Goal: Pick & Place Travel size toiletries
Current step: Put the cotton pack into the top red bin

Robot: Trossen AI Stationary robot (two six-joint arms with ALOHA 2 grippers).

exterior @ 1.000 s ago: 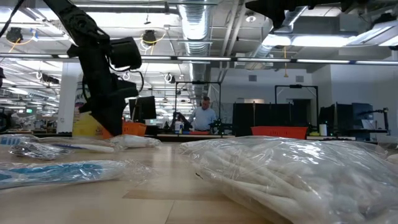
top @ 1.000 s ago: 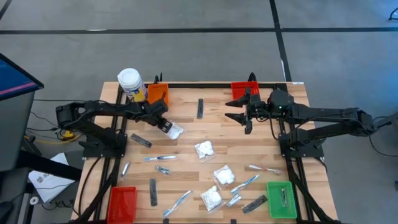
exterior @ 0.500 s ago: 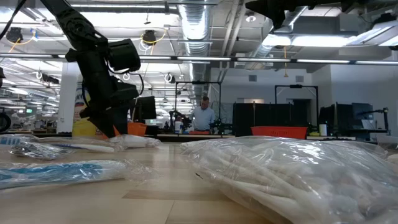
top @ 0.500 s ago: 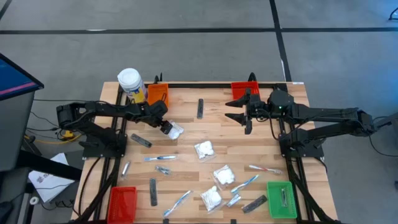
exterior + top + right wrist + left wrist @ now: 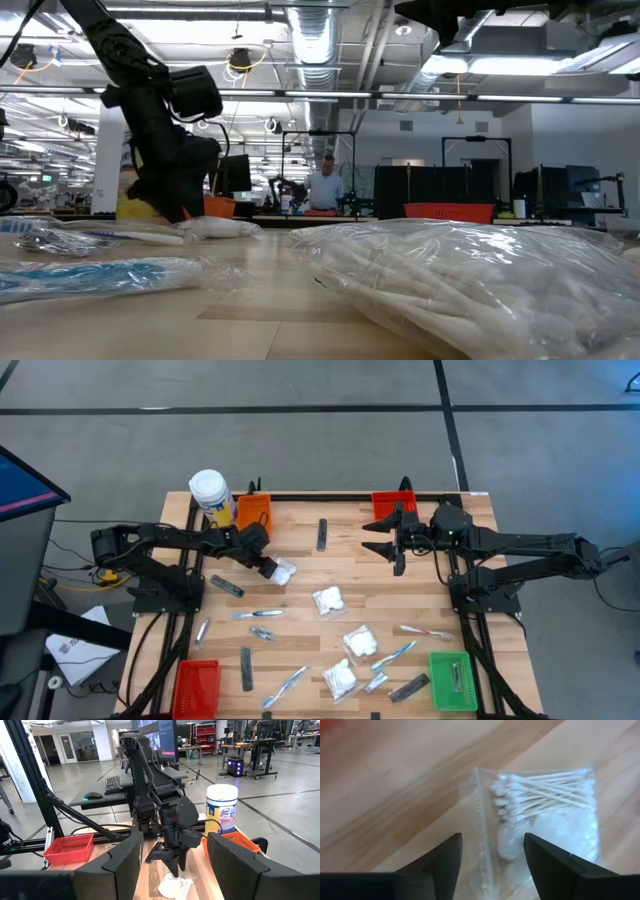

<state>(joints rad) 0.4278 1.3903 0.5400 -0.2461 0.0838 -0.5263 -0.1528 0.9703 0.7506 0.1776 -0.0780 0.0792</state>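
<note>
Fingers apart on the left gripper (image 5: pixel 492 865), and they straddle the near edge of a clear cotton swab packet (image 5: pixel 540 815) lying flat on the wooden table (image 5: pixel 300 650). From the wrist camera the two dark fingers stand either side of the packet's sealed strip, not pinching it, so I judge this to be the approach for a grasp at the thin flat edge, where the plastic is easiest to catch. Looking down from above, that left gripper (image 5: pixel 266 568) sits low at the packet (image 5: pixel 283 571), just in front of the orange bin (image 5: pixel 253 512) beside the white-capped yellow jar (image 5: pixel 209 493); a short carry to that bin looks likely, though which bin is meant I cannot tell. The right gripper (image 5: pixel 385 540) hangs high near the red bin (image 5: pixel 392 503) at the back, its fingers spread on nothing, waiting clear of the work. More white packets (image 5: pixel 328 600), toothbrushes (image 5: pixel 257 614) and dark bars (image 5: pixel 321 534) lie scattered across the middle and front, still to be sorted, and the green bin (image 5: pixel 452 680) already holds one item.
</note>
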